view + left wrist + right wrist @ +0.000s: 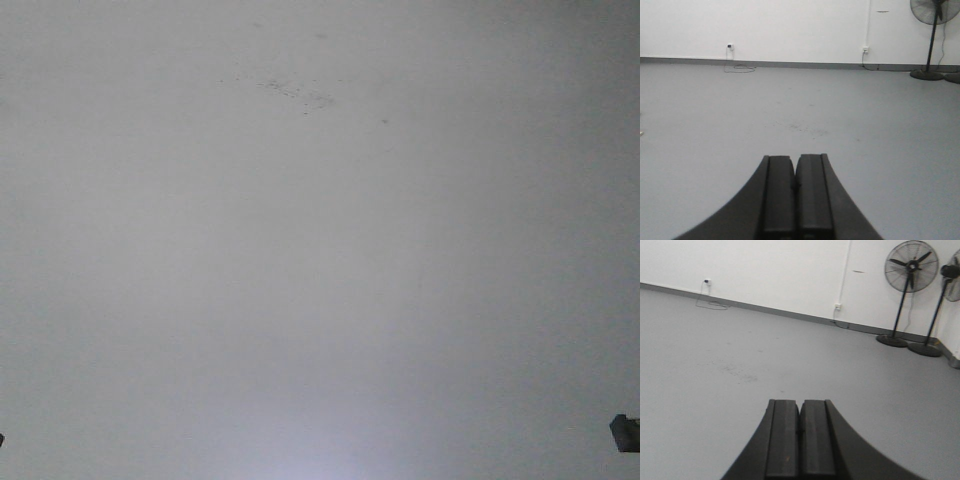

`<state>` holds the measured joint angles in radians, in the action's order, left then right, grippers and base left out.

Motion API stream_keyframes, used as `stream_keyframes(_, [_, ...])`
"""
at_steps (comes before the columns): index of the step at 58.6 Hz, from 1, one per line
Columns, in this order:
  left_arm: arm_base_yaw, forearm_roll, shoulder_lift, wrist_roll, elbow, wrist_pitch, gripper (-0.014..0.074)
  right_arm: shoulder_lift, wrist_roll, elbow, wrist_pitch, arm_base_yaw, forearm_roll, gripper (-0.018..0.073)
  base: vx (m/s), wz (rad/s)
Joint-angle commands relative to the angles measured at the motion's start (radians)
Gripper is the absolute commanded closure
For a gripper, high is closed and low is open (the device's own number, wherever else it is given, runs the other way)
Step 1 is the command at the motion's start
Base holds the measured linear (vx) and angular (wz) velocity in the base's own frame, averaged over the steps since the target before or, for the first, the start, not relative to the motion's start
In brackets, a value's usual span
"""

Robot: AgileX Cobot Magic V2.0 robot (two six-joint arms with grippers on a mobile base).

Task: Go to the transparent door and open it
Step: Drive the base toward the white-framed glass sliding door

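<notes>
The transparent door is out of view in every frame. My left gripper (795, 159) is shut, its two black pads pressed together with nothing between them, pointing low over bare grey floor (790, 105). My right gripper (800, 403) is likewise shut and empty above the same floor (740, 350). The front view holds only grey floor (320, 250) with a patch of dark specks (295, 95), and a dark tip of an arm at the lower right edge (625, 432).
A white wall (790, 25) with a grey skirting and sockets runs across the far side. A loose cable (739, 68) lies by the wall. Two black pedestal fans (910, 270) (952, 275) stand at the far right corner.
</notes>
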<state>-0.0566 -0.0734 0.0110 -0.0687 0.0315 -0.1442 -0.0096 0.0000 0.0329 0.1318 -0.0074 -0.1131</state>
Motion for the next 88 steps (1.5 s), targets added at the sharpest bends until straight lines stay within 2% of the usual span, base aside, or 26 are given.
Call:
stream_keyframes(1, [-0.004, -0.011, 0.004, 0.007, 0.014, 0.08, 0.0602, -0.016, -0.006, 0.002, -0.084, -0.005, -0.008, 0.0565, 0.57, 0.34])
stream_keyframes(88, [-0.004, -0.011, 0.004, 0.007, 0.014, 0.08, 0.0602, -0.016, -0.006, 0.002, -0.083, -0.005, -0.008, 0.0565, 0.61, 0.44])
